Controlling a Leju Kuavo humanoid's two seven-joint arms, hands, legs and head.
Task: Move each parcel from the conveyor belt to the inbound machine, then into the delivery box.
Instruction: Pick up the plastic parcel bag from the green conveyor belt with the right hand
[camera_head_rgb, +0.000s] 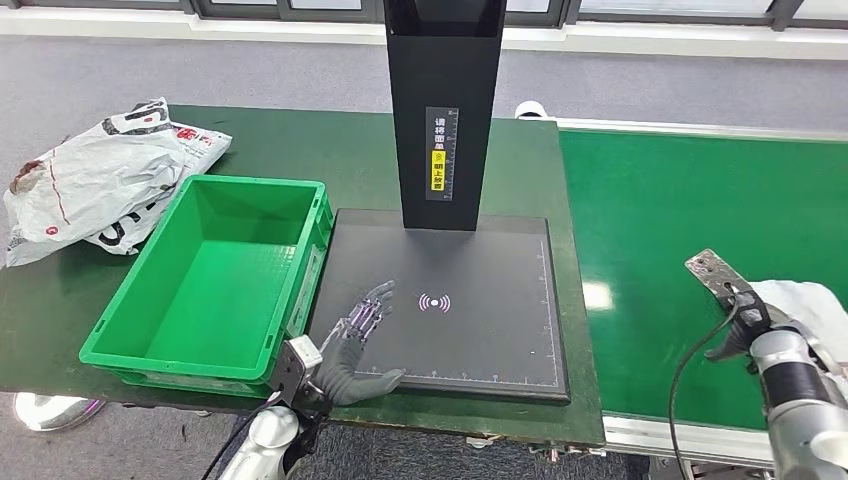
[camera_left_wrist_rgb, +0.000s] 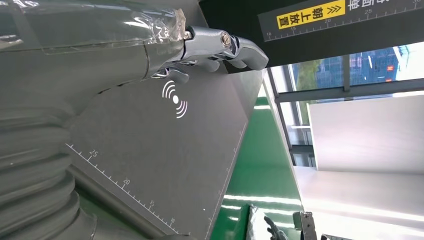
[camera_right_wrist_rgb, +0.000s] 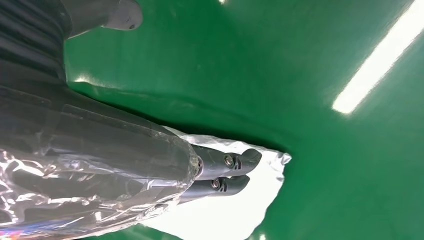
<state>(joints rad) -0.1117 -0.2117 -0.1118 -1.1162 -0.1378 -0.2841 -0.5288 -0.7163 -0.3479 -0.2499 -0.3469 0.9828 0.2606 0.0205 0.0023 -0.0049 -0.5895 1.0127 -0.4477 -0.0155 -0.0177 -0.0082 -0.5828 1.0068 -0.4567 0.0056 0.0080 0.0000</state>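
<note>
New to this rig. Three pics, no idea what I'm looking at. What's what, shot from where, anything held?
It is a humanoid robot with two arms. The wide picture comes from its head, looking down at a green table. The other two come from cameras at its wrists, so they look turned.

On the table stand an empty green delivery box and the inbound machine: a dark scanning pad with a black post. White parcels lie beyond the box. The green conveyor belt runs on the robot's right.

The left hand rests open over the pad, holding nothing. The right hand reaches onto a white parcel on the belt; whether it grips it yet, I cannot tell.
</note>
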